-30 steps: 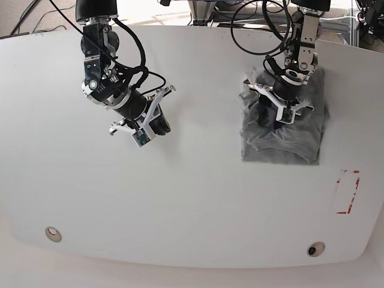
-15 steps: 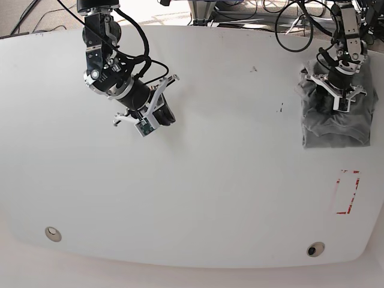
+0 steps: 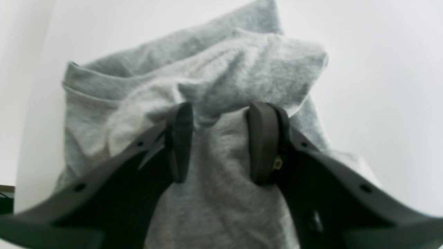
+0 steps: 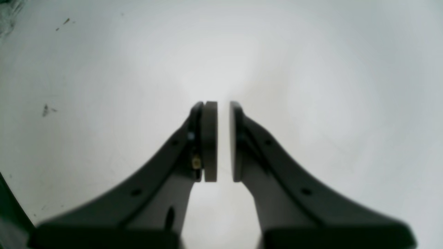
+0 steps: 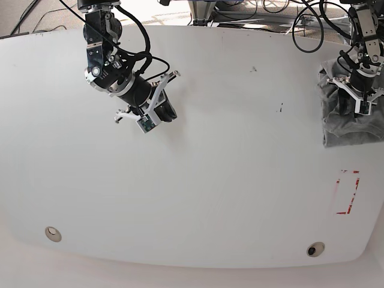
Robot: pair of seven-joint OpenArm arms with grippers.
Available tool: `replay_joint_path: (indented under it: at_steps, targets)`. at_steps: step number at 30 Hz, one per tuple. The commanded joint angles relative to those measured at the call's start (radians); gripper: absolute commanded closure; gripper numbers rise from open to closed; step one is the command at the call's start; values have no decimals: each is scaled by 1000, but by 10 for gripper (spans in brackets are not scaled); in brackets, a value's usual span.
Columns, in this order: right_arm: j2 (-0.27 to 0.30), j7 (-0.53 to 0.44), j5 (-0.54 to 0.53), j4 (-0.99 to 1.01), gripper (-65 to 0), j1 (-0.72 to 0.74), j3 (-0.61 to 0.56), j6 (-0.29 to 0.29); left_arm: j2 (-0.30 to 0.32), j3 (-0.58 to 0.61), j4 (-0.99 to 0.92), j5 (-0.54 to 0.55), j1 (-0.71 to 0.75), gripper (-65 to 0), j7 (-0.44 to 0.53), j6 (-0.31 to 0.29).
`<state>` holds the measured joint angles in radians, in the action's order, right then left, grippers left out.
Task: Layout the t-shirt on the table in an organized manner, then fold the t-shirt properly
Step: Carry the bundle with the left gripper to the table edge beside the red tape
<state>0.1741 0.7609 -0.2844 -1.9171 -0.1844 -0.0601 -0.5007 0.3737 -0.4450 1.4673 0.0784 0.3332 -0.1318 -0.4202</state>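
The heather-grey t-shirt [image 5: 354, 129] lies as a folded bundle at the far right of the white table [image 5: 240, 180], close to its right edge. My left gripper [image 5: 358, 108] stands on top of it. In the left wrist view a bunched fold of the t-shirt [image 3: 242, 62] sits pinched between the dark fingers [image 3: 180, 141], so the left gripper [image 3: 221, 141] is part open on the fabric. No lettering shows. My right gripper [image 5: 162, 114] hovers over bare table at the upper left; its pads [image 4: 210, 138] stand almost together with nothing between them, right gripper [image 4: 223, 138] shut.
A red dashed rectangle [image 5: 348, 192] is marked below the t-shirt near the right edge. Two round grommets [image 5: 53, 233] [image 5: 315, 248] sit along the front edge. Small dark specks [image 5: 279, 108] dot the table's middle. Cables [image 5: 252, 12] hang behind the back edge.
My left gripper has dragged the t-shirt from right of centre to the table's far right. The right arm has shifted slightly up and right, still shut.
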Motion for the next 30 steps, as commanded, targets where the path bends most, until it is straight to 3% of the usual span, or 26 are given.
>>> replay_joint_path:
  at_steps: [1, 9, 17, 30]
  targets:
    - [3, -27, -11, -34, -59, 10, 3, -5, 14, -7, 69, 8, -1, -239, 22, -1]
    - [3, -27, -11, -37, -59, 10, 1, -5, -87, -4, 290, 10, 57, -239, -121, -6]
    - [3, -27, -11, -37, -59, 10, 1, -5, -163, -7, 373, 8, 146, -239, -197, -134]
    - [5, -27, -11, -43, -59, 9, 3, -5, -144, -71, 229, 8, 195, -239, -196, -139]
